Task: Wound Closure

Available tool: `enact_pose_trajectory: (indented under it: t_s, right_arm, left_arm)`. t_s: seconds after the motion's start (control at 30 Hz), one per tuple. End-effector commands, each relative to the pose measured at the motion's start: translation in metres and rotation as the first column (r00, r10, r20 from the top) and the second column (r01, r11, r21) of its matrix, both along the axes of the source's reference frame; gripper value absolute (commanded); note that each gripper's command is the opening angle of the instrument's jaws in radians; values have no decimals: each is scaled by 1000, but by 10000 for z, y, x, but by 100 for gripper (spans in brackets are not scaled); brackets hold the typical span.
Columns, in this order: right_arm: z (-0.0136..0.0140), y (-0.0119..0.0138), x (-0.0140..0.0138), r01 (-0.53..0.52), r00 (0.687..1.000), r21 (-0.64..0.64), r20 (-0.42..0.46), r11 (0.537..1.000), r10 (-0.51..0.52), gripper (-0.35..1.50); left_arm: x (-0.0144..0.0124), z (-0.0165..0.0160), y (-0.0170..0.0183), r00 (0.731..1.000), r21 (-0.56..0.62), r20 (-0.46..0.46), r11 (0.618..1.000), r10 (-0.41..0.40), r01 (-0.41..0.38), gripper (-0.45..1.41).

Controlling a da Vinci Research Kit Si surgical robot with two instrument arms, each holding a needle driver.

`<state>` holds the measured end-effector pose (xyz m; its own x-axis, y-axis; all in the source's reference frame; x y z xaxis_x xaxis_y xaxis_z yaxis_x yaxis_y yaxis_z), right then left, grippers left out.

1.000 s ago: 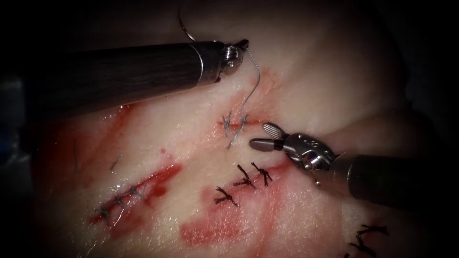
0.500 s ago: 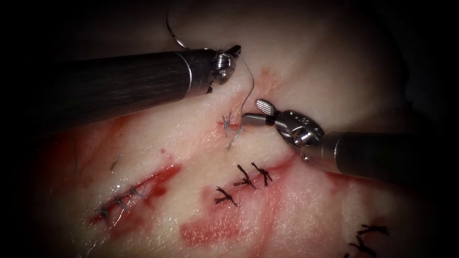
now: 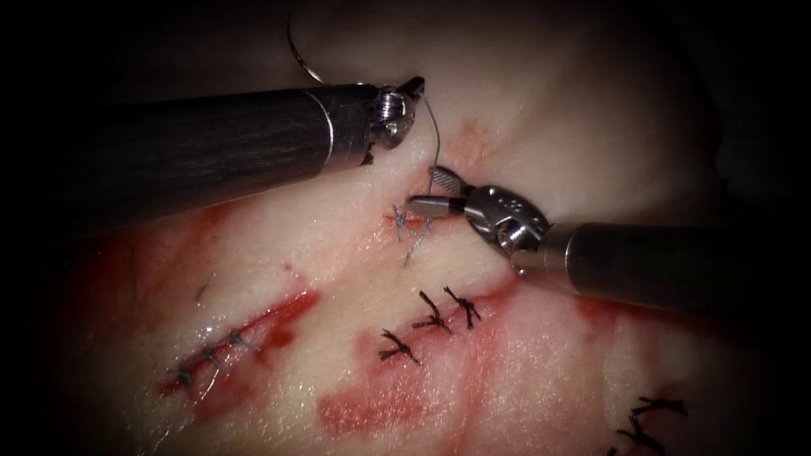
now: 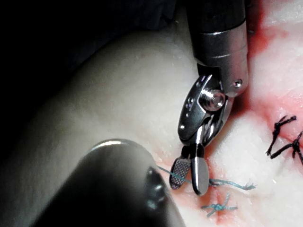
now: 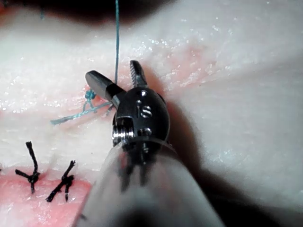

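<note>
On the tissue (image 3: 591,127) a short cut (image 3: 410,221) carries two teal stitches. My left tool (image 3: 412,87) is shut on the teal thread (image 3: 438,139), which runs in a loose bow down to the right-hand knot (image 3: 427,225). Above the left shaft arcs the thin curved needle (image 3: 296,59), out of the tissue; how it is held is hidden. My right tool (image 3: 427,192) comes in from the right with open jaws either side of the thread, just above the knot. The right wrist view shows the thread (image 5: 116,38) passing between its jaws (image 5: 116,75). The left wrist view shows the right tool (image 4: 189,174) open over the thread (image 4: 227,183).
Dark-thread stitches (image 3: 435,317) lie below the cut, with more at the lower right (image 3: 646,418). An older stitched cut (image 3: 211,355) with red fluid (image 3: 287,312) sits at the lower left. A red fluid patch (image 3: 380,409) spreads near the front.
The right tool has moved up and left from below the cut, its open jaws now around the thread. The left tool shifted slightly left, holding the thread up.
</note>
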<state>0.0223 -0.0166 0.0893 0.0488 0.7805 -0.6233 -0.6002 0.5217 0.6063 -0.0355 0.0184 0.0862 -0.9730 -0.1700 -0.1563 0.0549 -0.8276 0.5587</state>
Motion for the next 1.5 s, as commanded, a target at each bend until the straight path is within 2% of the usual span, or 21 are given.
enact_pose_trajectory:
  t_s: [0.03,0.2,0.3,0.53,1.23,1.33,1.4,1.43,1.47,1.5]
  right_arm:
    - [7,3,12,15,1000,-26,8,1000,-15,135]
    - [9,4,20,60,998,-103,43,993,-55,133]
    - [10,5,26,76,996,-125,53,989,-70,138]
    - [12,7,37,120,993,-125,25,985,-118,133]
    - [9,18,53,93,996,-153,29,984,-90,125]
    - [10,19,57,88,996,-155,29,984,-85,118]
    - [10,20,58,98,995,-174,39,980,-93,103]
    - [10,20,58,111,993,-199,50,974,-103,84]
    - [10,20,58,135,990,-241,71,961,-121,44]
    - [10,20,57,147,988,-261,78,954,-131,-23]
  left_arm:
    - [-6,3,7,1000,-3,1,1000,-1,1,-45]
    - [-6,1,3,1000,-4,-2,1000,-1,1,-45]
    - [-6,-2,0,1000,-5,-7,1000,2,-2,-45]
    - [-9,-9,-7,1000,-4,-10,1000,-4,4,-45]
    - [-10,-19,-13,1000,-10,-8,1000,-9,9,-45]
    - [-10,-21,-13,1000,-8,-7,1000,-8,8,-45]
    - [-9,-22,-12,1000,-12,-5,1000,-10,10,-45]
    - [-9,-22,-12,1000,-11,-5,1000,-10,10,-45]
    - [-9,-23,-12,1000,-11,-5,1000,-10,10,-45]
    - [-9,-23,-12,1000,-11,-5,1000,-10,10,-45]
